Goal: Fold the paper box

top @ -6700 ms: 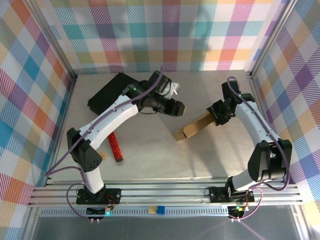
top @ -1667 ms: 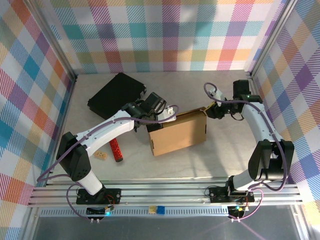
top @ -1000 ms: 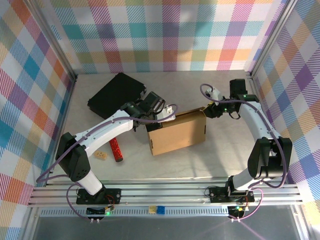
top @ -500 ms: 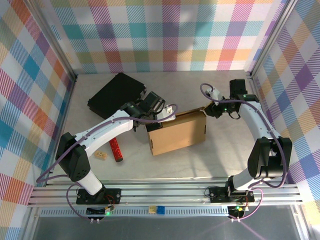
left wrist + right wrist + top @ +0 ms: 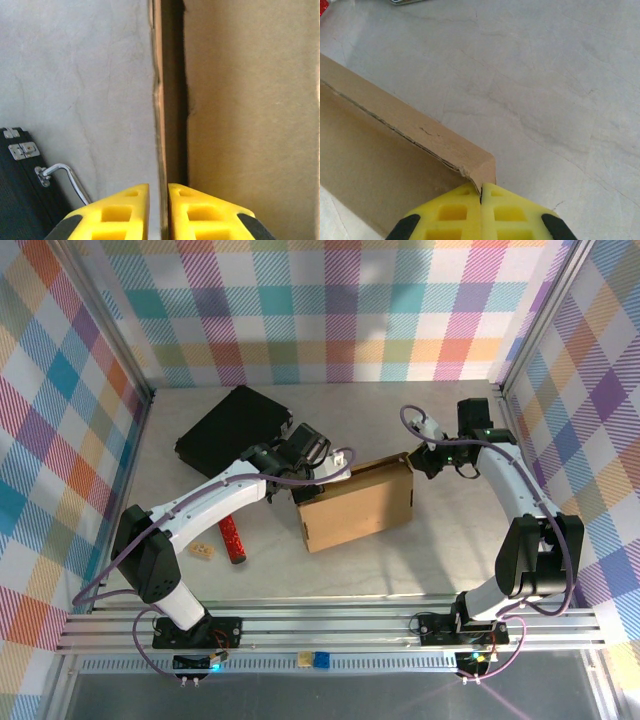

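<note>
The paper box point(image 5: 360, 505) is brown cardboard, standing partly formed in the middle of the table. My left gripper point(image 5: 322, 468) is at its far left corner. In the left wrist view a thin box wall point(image 5: 158, 100) runs between the yellow fingers point(image 5: 200, 210). My left gripper point(image 5: 159, 187) is slightly open: a sliver of table shows between the left pad and the wall. My right gripper point(image 5: 418, 462) is at the box's far right corner. In the right wrist view my right gripper point(image 5: 481, 185) is shut, pinching the corner edge of the box point(image 5: 420, 135).
A black flat case point(image 5: 232, 425) with a metal handle point(image 5: 60, 172) lies at the back left, just behind my left arm. A red stick point(image 5: 233, 538) and a small tan block point(image 5: 203, 551) lie left of the box. Plaid walls enclose the table.
The right gripper has closed onto the box's far right corner. The left jaws have parted a little off the box wall. The box has barely moved.
</note>
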